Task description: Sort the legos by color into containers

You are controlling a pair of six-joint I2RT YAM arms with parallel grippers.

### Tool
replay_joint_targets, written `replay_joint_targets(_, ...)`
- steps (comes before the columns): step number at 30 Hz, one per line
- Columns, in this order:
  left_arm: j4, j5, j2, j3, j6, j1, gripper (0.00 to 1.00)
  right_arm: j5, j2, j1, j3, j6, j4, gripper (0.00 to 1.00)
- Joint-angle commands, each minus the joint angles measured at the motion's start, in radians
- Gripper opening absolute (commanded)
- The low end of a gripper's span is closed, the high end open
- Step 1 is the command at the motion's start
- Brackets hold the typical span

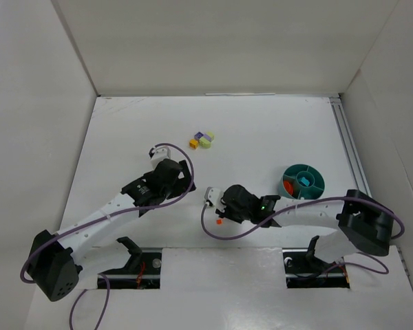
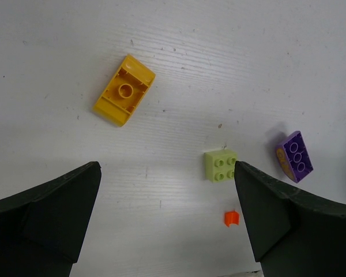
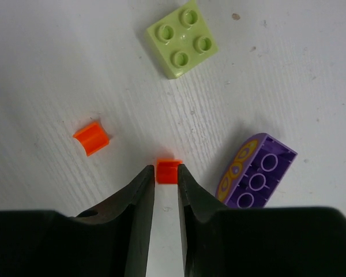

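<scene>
**Step in hand: pick-up of one orange lego.**

The right gripper (image 3: pixel 166 173) is set narrow, its two fingers not yet closed on the sides of a small orange piece (image 3: pixel 168 171) at the very tips. The piece appears to sit on the bench (image 1: pixel 261 130). A second orange piece (image 3: pixel 92 138) lies apart to the left of the first. A pale green brick (image 3: pixel 181 39) lies farther out, and a purple brick (image 3: pixel 256 173) lies just right of the fingers.

The left gripper (image 2: pixel 167 166) is wide and holds nothing. It hangs over a yellow brick (image 2: pixel 124 90) lying studs-down.

The bowl (image 1: pixel 319 173) stands at the right of the bench, well apart from the pick point. One compartment on its left side appears to hold an orange-red item; teal shows near the centre.

**Next move, as judged:**
1. Close the grip. The piece is tiny and not yet held, so it may slip or pivot.
2. Raise the piece straight up, clear of the purple brick.
3. Carry it right to the bowl and release it over the orange-red compartment, low enough not to bounce into a neighbouring one.
</scene>
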Motion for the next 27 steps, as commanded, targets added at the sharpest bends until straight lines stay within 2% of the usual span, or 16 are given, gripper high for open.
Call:
replay_joint_targets(1,0.019,-0.003,-0.005,0.036,0.002,0.004,1.0,0.025,-0.078,-0.004,0.005,0.018,0.004,0.28)
replay_joint_targets(5,0.028,0.008,0.006,0.036,0.013,0.004,1.0,0.06,-0.143,-0.004,0.005,0.018,-0.005,0.25)
replay_joint_targets(11,0.037,0.026,0.006,0.036,0.032,0.004,1.0,0.034,-0.209,-0.053,0.005,-0.021,-0.016,0.23)
replay_joint_targets(14,0.046,0.035,0.006,0.036,0.041,0.004,1.0,-0.01,-0.189,-0.053,0.005,-0.063,-0.025,0.31)
replay_joint_targets(16,0.047,0.035,0.015,0.036,0.041,0.004,1.0,-0.034,-0.131,-0.053,0.015,-0.072,-0.025,0.32)
replay_joint_targets(17,0.047,0.035,0.015,0.036,0.041,0.004,1.0,-0.046,-0.111,-0.053,0.024,-0.072,-0.025,0.37)
replay_joint_targets(20,0.047,0.035,0.024,0.036,0.041,0.004,1.0,-0.046,-0.049,-0.053,0.035,-0.072,-0.015,0.38)
replay_joint_targets(21,0.047,0.035,0.024,0.036,0.041,0.004,1.0,-0.046,-0.039,-0.053,0.035,-0.072,-0.015,0.43)
replay_joint_targets(24,0.047,0.035,0.034,0.036,0.041,0.004,1.0,-0.037,-0.005,-0.053,0.048,-0.072,-0.005,0.48)
replay_joint_targets(27,0.047,0.035,0.034,0.036,0.041,0.004,1.0,-0.022,0.023,-0.053,0.057,-0.072,-0.005,0.49)
